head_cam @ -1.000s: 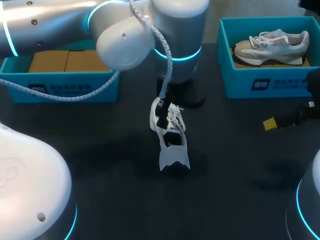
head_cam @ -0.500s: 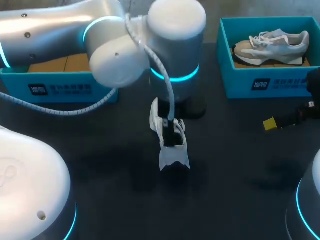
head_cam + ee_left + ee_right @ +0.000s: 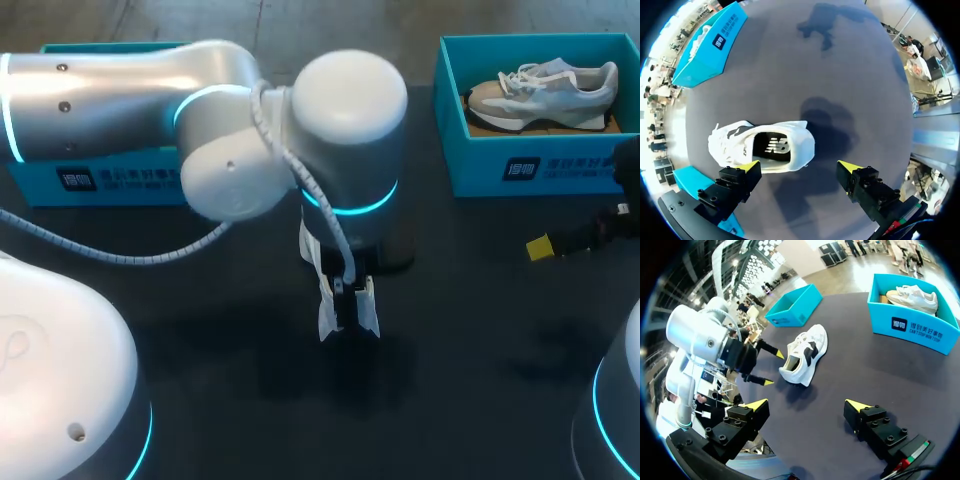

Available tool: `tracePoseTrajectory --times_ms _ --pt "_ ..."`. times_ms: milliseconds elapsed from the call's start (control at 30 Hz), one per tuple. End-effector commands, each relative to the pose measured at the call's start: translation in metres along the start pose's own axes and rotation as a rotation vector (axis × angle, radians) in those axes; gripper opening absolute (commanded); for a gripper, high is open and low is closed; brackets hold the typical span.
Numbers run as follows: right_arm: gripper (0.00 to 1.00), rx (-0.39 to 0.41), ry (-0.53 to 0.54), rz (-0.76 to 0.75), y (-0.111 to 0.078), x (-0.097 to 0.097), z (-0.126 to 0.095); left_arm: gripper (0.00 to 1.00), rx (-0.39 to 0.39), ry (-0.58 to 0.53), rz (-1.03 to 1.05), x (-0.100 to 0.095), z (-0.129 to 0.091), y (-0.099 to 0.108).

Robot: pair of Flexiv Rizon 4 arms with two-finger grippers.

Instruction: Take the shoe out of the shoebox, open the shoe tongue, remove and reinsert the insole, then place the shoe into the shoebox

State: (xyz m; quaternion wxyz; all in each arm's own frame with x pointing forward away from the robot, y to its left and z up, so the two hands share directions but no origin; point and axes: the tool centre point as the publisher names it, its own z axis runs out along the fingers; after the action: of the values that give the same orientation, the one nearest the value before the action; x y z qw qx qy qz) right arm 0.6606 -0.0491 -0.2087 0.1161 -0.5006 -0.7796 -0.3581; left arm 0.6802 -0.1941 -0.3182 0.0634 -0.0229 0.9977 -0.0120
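Shoe [image 3: 762, 147], white: stood mid-worktop [image 3: 450, 350], outside any box; in the head view largely hidden beneath the left arm. Left claw [image 3: 799, 166]: spread wide above it, one finger beside the shoe's edge, contact unclear. Right claw [image 3: 806, 403]: wide, empty, near the right edge. Shoebox [image 3: 530, 170], far-right corner: held a second shoe [image 3: 545, 90]. Far-left shoebox [image 3: 90, 180]: partly covered.

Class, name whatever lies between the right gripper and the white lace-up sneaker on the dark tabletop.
Nothing. The right wrist view shows only bare dark tabletop from the right gripper to the white lace-up sneaker; the left gripper stands beside the sneaker.
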Motion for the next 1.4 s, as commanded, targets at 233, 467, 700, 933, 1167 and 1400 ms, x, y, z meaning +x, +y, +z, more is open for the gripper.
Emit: tracePoseTrajectory --times_ms 233,467,700,933,1167,1400 --pt "1.0 0.001 -0.003 0.001 0.0 0.001 0.0 1.0 0.018 -0.003 -0.038 0.012 0.03 -0.008" --pt "1.0 0.001 -0.003 0.001 0.0 0.001 0.0 1.0 -0.009 0.014 -0.045 0.016 0.052 -0.013" --pt "1.0 0.001 -0.003 0.001 0.0 0.001 0.0 1.0 -0.024 0.024 -0.033 0.017 0.066 -0.018" --pt "1.0 0.001 -0.003 0.001 0.0 0.001 0.0 0.52 -0.033 0.037 -0.027 0.017 0.073 -0.015" --pt "1.0 0.001 -0.003 0.001 0.0 0.001 0.0 0.22 -0.036 0.048 -0.028 0.019 0.072 -0.009" --pt "1.0 0.001 -0.003 0.001 0.0 0.001 0.0 0.0 -0.026 0.085 -0.021 0.026 0.068 -0.006"
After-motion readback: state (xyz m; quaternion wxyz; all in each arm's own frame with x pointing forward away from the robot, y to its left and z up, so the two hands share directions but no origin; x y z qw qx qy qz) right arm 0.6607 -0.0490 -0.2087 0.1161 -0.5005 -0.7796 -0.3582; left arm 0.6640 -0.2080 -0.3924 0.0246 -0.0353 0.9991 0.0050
